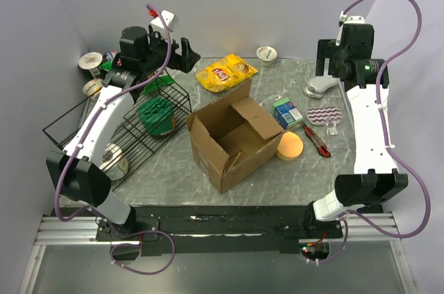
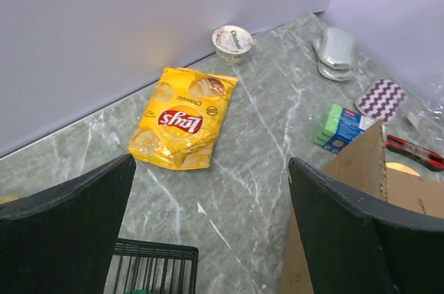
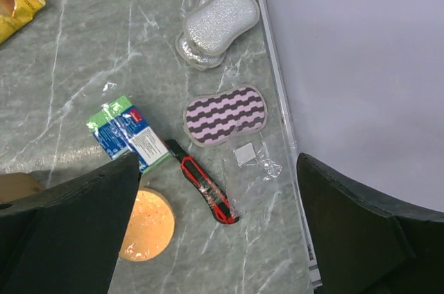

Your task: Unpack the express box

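Standing open mid-counter (image 1: 166, 169), the box (image 1: 232, 138) looked empty, so the unpacking seemed nearly done. The left hand (image 2: 209, 162) and right hand (image 3: 217, 157) hung spread, holding nothing. Next, I'd guess, came a check inside the box.

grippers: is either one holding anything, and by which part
Nothing is held. The left gripper and the right gripper are both open, with nothing between their fingers.
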Controlling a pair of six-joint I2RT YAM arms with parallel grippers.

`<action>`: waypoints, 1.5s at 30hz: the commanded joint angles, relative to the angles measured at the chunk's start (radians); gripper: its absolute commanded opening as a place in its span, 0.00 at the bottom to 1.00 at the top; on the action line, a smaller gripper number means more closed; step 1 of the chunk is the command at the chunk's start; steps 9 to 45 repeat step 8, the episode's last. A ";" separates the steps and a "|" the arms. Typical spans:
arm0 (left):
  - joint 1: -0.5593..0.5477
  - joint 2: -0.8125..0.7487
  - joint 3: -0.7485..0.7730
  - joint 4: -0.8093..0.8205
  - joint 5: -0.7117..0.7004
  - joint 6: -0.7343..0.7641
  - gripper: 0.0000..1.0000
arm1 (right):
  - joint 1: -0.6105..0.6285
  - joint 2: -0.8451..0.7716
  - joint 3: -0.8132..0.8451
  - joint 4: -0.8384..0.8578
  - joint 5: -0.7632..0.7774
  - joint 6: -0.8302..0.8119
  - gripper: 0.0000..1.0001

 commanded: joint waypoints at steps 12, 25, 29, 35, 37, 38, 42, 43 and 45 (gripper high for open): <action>-0.001 -0.010 0.020 -0.004 -0.114 -0.013 0.96 | 0.025 0.006 0.049 0.032 0.004 0.002 1.00; -0.001 -0.010 0.020 -0.004 -0.114 -0.013 0.96 | 0.025 0.006 0.049 0.032 0.004 0.002 1.00; -0.001 -0.010 0.020 -0.004 -0.114 -0.013 0.96 | 0.025 0.006 0.049 0.032 0.004 0.002 1.00; -0.001 -0.010 0.020 -0.004 -0.114 -0.013 0.96 | 0.025 0.006 0.049 0.032 0.004 0.002 1.00; -0.001 -0.010 0.020 -0.004 -0.114 -0.013 0.96 | 0.025 0.006 0.049 0.032 0.004 0.002 1.00; -0.001 -0.010 0.020 -0.004 -0.114 -0.013 0.96 | 0.025 0.006 0.049 0.032 0.004 0.002 1.00; -0.001 -0.010 0.020 -0.004 -0.114 -0.013 0.96 | 0.025 0.006 0.049 0.032 0.004 0.002 1.00; -0.001 -0.010 0.020 -0.004 -0.114 -0.013 0.96 | 0.025 0.006 0.049 0.032 0.004 0.002 1.00; -0.001 -0.010 0.020 -0.004 -0.114 -0.013 0.96 | 0.025 0.006 0.049 0.032 0.004 0.002 1.00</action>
